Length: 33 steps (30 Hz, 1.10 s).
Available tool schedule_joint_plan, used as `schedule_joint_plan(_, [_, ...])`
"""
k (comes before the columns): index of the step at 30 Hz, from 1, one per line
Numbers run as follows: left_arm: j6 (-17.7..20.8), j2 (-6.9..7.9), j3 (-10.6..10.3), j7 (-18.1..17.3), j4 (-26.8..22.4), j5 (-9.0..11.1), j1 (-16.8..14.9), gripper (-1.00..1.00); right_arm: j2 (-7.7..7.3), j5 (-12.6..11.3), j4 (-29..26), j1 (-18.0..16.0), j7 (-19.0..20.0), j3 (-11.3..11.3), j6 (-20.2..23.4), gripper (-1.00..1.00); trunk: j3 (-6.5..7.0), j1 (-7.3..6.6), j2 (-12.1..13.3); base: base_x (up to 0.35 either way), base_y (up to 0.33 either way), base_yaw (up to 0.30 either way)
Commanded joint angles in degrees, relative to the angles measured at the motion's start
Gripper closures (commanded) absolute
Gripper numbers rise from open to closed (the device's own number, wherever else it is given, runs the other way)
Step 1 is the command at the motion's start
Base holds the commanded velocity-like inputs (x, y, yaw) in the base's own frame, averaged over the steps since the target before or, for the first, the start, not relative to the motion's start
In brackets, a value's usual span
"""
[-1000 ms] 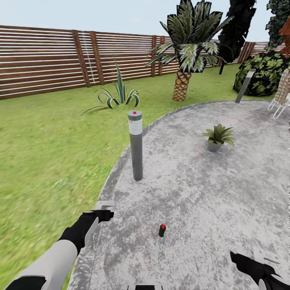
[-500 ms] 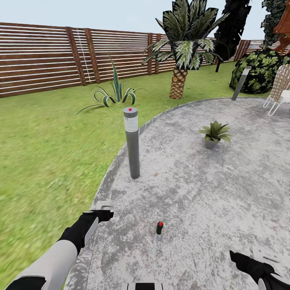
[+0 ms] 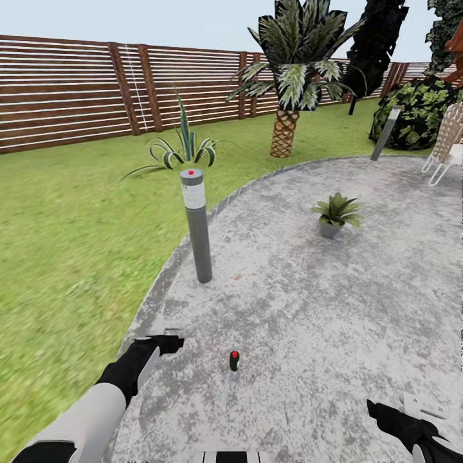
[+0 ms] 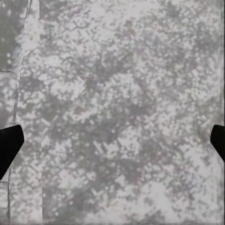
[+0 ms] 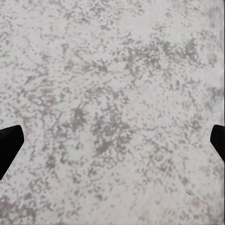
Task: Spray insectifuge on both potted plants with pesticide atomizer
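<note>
The pesticide atomizer (image 3: 234, 361), a small dark bottle with a red top, stands upright on the round mottled-grey patio (image 3: 308, 302), low in the head view. My left gripper (image 3: 168, 341) hangs to its left over the patio's edge, and its fingertips (image 4: 8, 145) stand wide apart over bare paving, so it is open. My right gripper (image 3: 381, 409) is low at the right, also open, with its fingertips (image 5: 8, 143) far apart. One potted plant (image 3: 334, 213) in a grey pot sits further back on the patio. The other potted plant is out of view.
A tall grey bollard lamp (image 3: 197, 225) with a red dot stands at the patio's left rim, beyond the atomizer. A second lamp (image 3: 384, 134), a palm (image 3: 286, 122), an agave clump (image 3: 183, 148), a bush (image 3: 418, 112) and a white chair (image 3: 447, 151) stand farther off. Lawn (image 3: 71, 244) lies left, before the fence (image 3: 64, 96).
The whole picture has shifted, so the camera has moved. The atomizer and the near lamp now sit further left in the head view. Both arms keep their pose.
</note>
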Motion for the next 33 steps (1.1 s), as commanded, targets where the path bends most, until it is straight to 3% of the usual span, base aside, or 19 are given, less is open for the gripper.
schedule_joint_plan(1, [0.35, -0.02, -0.02, 0.04, -0.12, -0.01, -0.02, -1.0, -0.02, -0.04, -0.05, -0.03, 0.03, -0.01, 0.27, -1.0, -0.04, -0.02, -0.02, -0.131, -0.273, 0.007])
schedule_joint_plan(8, [0.33, -0.04, -0.02, 0.09, -0.12, -0.06, 0.0, -1.0, -0.03, -0.03, -0.06, -0.03, 0.03, -0.03, 0.27, -1.0, -0.05, -0.02, -0.02, -0.131, -0.175, 0.002])
schedule_joint_plan(21, [0.35, 0.09, -0.05, 0.19, -0.17, -0.13, -0.06, -1.0, -0.07, -0.03, -0.1, -0.03, 0.03, -0.35, 0.27, -1.0, -1.0, -0.02, -0.02, -0.007, -0.008, -0.096])
schedule_joint_plan(29, [0.35, 0.09, -0.03, 0.1, -0.14, -0.1, -0.06, -1.0, -0.07, -0.03, -0.18, -0.03, 0.03, -0.37, 0.27, -1.0, -3.12, 1.73, -3.23, 0.0, 0.0, -0.153])
schedule_joint_plan(33, [0.35, 0.09, -0.03, 0.1, -0.13, -0.1, -0.04, -1.0, 0.0, -0.03, -0.13, -0.03, 0.03, -0.3, 0.27, -1.0, -4.12, 1.84, -3.28, 0.0, 0.0, -0.047])
